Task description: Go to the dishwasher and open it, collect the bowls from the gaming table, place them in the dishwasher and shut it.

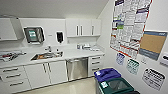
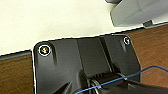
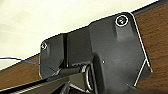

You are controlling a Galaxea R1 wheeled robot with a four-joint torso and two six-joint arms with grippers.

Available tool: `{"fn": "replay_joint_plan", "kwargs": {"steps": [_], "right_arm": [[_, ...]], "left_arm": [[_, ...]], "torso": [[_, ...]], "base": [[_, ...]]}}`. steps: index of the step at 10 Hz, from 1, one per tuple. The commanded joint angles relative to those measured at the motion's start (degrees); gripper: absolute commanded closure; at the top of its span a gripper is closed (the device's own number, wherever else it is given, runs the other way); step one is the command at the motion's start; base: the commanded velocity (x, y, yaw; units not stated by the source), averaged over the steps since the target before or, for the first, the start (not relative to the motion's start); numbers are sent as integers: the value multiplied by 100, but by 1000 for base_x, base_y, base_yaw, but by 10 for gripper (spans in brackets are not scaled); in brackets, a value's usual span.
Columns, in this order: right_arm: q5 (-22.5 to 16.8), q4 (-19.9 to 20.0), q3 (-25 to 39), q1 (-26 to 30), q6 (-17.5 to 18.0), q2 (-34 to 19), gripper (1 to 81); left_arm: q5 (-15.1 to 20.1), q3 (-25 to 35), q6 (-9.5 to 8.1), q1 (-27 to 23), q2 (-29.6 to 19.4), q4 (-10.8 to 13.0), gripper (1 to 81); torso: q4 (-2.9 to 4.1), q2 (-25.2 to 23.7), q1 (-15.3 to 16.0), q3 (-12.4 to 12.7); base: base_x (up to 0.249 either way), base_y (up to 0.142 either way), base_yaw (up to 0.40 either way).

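Green-lidded bin nearest; dishwasher closed; posters' writing unreadable.

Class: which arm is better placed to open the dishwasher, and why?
Hard to judge: the shut dishwasher sits near the middle of the head view, favouring neither arm. If anything, the left, since bins crowd the right.

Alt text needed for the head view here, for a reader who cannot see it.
A small white kitchenette: the stainless-steel dishwasher, door closed, sits under the white counter between white cabinets and drawers, right of the sink. Posters cover the right wall above a blue-lidded bin and a green-lidded bin.
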Motion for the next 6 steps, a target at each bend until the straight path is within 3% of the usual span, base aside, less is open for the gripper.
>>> {"fn": "replay_joint_plan", "kwargs": {"steps": [1, 6], "right_arm": [[-307, -47, 46, 313, -36, -107, 10], [-307, -55, 46, 312, -36, -98, 10]], "left_arm": [[302, 64, -6, -311, -96, 30, 10], [302, 73, -6, -311, -96, 30, 10]], "torso": [[0, 0, 0, 0], [0, 0, -2, 0]], "base": [[94, 0, 0], [94, 0, 0]]}}
